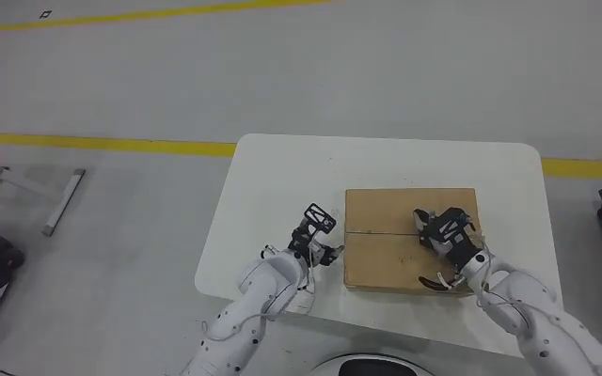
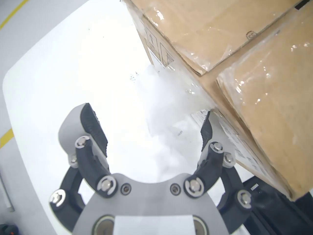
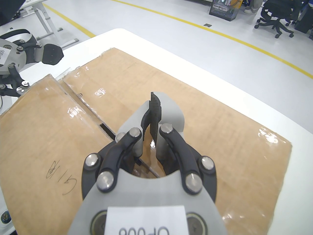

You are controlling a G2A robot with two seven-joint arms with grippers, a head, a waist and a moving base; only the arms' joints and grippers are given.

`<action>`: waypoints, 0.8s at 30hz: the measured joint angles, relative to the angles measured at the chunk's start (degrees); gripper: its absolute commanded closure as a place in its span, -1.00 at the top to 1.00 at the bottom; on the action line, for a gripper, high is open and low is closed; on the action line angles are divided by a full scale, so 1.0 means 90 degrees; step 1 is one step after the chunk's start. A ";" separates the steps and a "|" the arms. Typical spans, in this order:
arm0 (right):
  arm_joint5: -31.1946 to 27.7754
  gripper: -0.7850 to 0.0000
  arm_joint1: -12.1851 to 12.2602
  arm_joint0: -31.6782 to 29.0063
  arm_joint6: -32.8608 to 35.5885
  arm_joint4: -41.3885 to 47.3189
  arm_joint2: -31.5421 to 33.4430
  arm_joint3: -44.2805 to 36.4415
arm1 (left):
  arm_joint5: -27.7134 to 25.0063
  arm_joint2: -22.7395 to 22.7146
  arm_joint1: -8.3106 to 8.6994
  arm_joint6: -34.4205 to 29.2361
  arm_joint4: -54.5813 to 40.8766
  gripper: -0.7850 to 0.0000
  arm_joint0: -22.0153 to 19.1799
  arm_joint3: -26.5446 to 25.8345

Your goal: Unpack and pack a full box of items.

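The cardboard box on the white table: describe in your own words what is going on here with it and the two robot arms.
A two-armed robot is working at a closed cardboard box on a white table. The right gripper, shut, sits over the seam that runs across the box's top, apparently to start opening it. The left gripper, open, holds nothing and is beside the box's side wall, above the table. The box's top lies flat, so unpacking has not yet begun.
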 measured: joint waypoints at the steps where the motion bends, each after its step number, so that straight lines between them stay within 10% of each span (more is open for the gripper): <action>1: -0.0003 -1.00 -0.0003 0.0004 0.0012 0.0001 0.0002 -0.0004 | 0.0129 0.0023 -0.0018 0.0092 0.0088 1.00 -0.0026 0.0040; 24: -0.0038 -1.00 -0.0080 0.0181 0.0221 -0.0059 -0.0058 -0.0031 | 0.0763 -0.0292 -0.0166 0.0611 0.0638 1.00 -0.0055 -0.0274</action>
